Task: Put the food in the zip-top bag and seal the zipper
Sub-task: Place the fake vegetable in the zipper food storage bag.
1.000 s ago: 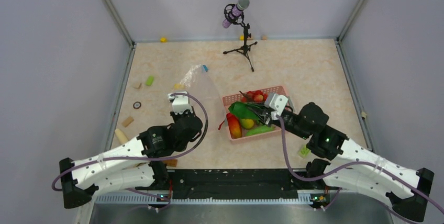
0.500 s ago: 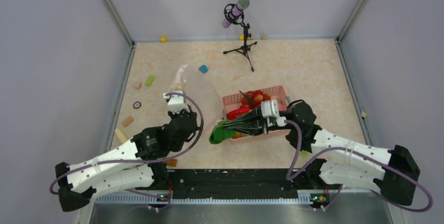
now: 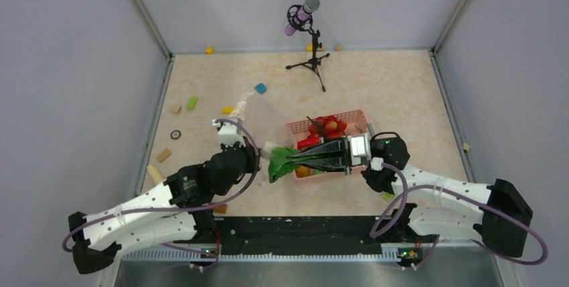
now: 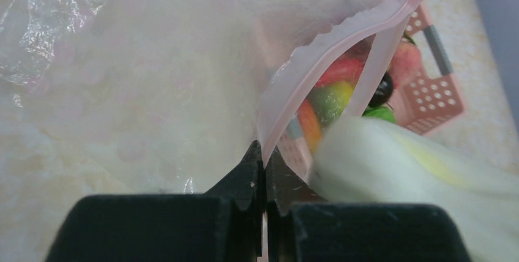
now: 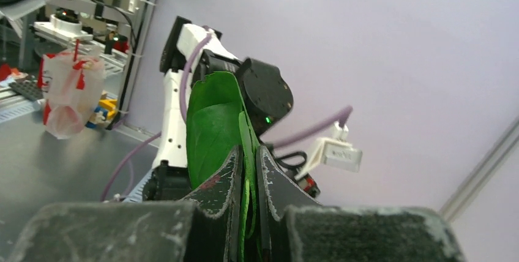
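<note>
The clear zip-top bag (image 3: 258, 114) lies left of the pink basket (image 3: 354, 114). My left gripper (image 3: 247, 147) is shut on the bag's mouth edge (image 4: 264, 152) and holds the mouth up and open. The zipper strip (image 4: 343, 26) curves along that raised mouth. My right gripper (image 3: 300, 159) is shut on the green leaves of the bok choy (image 3: 280, 164), which also show in the right wrist view (image 5: 214, 121). It holds the bok choy level, white stem (image 4: 398, 164) right at the bag mouth. Red chillies and berries (image 3: 327, 125) and the mango (image 3: 305, 171) stay in the basket.
A microphone on a tripod (image 3: 305, 32) stands at the back. Small blocks lie scattered on the left: blue (image 3: 260, 88), green (image 3: 192, 102), yellow (image 3: 228, 109), tan (image 3: 164, 155). A small ring (image 3: 176, 135) lies near the left wall.
My right gripper took the bok choy out of the basket and carried it left to the bag mouth. My left gripper kept its hold on the bag edge.
</note>
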You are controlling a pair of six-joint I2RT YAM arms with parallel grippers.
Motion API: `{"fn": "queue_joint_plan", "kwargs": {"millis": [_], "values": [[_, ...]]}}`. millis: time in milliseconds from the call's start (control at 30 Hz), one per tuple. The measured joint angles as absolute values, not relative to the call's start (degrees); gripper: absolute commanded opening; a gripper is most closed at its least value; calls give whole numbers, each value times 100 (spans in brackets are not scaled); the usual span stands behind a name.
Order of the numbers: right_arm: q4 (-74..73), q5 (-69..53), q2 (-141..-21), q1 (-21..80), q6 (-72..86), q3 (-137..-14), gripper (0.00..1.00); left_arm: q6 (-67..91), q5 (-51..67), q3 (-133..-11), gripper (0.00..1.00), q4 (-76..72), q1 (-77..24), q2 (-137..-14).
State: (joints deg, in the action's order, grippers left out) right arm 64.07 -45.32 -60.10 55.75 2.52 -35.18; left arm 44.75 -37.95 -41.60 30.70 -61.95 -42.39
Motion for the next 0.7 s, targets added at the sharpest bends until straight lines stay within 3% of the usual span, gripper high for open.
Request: {"fn": "queue_joint_plan", "kwargs": {"millis": [700], "values": [[6818,-3223,-7194,5575,-899,-3179,0,4316,-1859,-3975,0,2515,-6165,-3109]]}}
